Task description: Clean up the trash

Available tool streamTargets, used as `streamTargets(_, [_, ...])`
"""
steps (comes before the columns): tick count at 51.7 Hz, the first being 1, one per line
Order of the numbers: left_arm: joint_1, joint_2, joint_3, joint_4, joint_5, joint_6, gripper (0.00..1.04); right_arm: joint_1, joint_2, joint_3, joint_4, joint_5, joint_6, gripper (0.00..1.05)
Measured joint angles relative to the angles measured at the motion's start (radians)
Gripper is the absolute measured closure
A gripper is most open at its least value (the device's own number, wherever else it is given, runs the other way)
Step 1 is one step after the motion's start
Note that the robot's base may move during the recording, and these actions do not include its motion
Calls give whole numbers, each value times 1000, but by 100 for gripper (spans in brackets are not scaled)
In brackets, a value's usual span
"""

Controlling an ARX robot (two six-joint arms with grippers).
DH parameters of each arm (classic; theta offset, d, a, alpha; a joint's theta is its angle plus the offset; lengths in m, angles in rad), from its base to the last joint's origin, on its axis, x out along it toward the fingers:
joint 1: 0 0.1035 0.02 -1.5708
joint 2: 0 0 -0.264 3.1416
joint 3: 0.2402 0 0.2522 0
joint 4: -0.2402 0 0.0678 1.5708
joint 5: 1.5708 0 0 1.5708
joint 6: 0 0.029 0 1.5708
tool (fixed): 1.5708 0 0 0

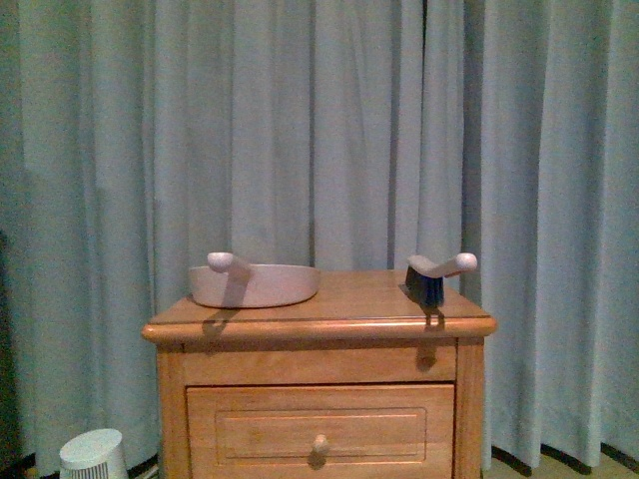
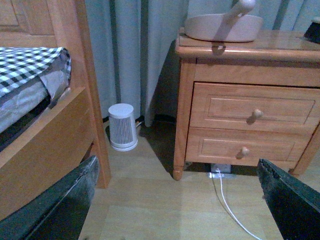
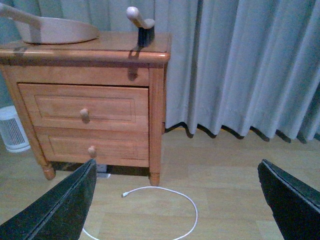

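No crumpled white trash wad shows in any view; it is hidden or out of view. A beige dustpan (image 1: 255, 282) lies on the left of the wooden nightstand (image 1: 319, 317). A hand brush (image 1: 436, 274) with a beige handle and dark bristles stands on its right. Both also show in the left wrist view, dustpan (image 2: 222, 26), and the right wrist view, dustpan (image 3: 55, 29) and brush (image 3: 141, 25). My left gripper (image 2: 177, 200) is open and empty, well above the floor facing the nightstand. My right gripper (image 3: 177, 200) is open and empty, also well above the floor.
A small white ribbed appliance (image 2: 122, 126) stands on the floor beside a wooden bed frame (image 2: 55, 135). A white cable (image 3: 165, 207) loops on the floor by the nightstand's leg. Pale curtains (image 1: 319, 130) hang behind. The nightstand has two drawers with knobs (image 2: 255, 114).
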Motion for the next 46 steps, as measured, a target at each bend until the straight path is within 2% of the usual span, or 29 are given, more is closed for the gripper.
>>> streamTargets(46, [0,1,0,0,1,0,8,0,0,0,-1,1,0,7])
